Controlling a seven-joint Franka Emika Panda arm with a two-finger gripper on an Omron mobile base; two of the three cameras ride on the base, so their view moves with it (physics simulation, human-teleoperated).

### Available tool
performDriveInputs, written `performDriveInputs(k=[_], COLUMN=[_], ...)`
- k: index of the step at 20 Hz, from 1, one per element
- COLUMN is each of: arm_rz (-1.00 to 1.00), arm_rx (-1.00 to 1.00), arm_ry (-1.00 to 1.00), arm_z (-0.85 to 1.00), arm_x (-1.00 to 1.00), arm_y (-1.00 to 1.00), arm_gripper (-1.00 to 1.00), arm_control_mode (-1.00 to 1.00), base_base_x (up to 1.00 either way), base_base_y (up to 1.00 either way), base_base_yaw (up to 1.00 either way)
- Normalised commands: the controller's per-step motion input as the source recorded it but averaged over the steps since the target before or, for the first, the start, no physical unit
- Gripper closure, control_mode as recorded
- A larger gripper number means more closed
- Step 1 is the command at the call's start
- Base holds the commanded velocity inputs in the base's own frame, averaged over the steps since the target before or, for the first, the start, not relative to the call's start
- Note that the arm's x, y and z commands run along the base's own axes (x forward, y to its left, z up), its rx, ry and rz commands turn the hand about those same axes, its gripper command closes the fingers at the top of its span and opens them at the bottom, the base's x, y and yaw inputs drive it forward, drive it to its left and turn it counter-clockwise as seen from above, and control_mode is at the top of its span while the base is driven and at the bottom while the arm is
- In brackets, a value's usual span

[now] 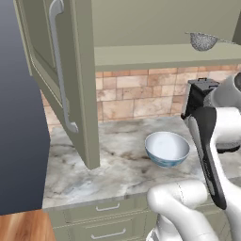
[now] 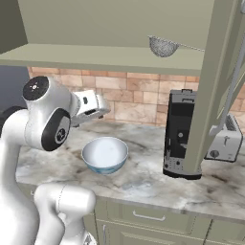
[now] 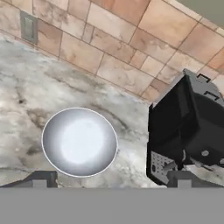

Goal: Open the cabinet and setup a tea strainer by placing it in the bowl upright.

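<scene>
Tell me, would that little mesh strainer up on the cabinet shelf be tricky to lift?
Probably light: the tea strainer is small, thin mesh. Its rounded cup could rock or tip when nudged, and its thin handle pokes sideways along the cabinet shelf, so it may swivel. The open gripper hangs in front of the bowl.

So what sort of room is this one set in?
A rendered kitchen, by the look of it: a marble-look counter under an open wall cabinet, a brick-tile backsplash, and a black coffee machine beside a toaster.
</scene>
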Motion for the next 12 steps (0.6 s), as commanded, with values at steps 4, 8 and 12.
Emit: performDriveInputs(k=[4,8,12], arm_rz=[0.18,0.02,0.00], arm_rx=[-0.50,-0.41,-0.28], arm_ry=[-0.10,0.04,0.16], arm_z=[0.36,0.67,0.69], arm_x=[0.00,0.00,0.00], arm_y=[-0.40,-0.07,0.00], arm_gripper=[-1.00,-1.00,-1.00], arm_control_mode=[-1.00,-1.00,-1.00], base_base_x=[0.00,0.00,0.00], base_base_y=[0.00,0.00,0.00], base_base_yaw=[0.00,0.00,0.00])
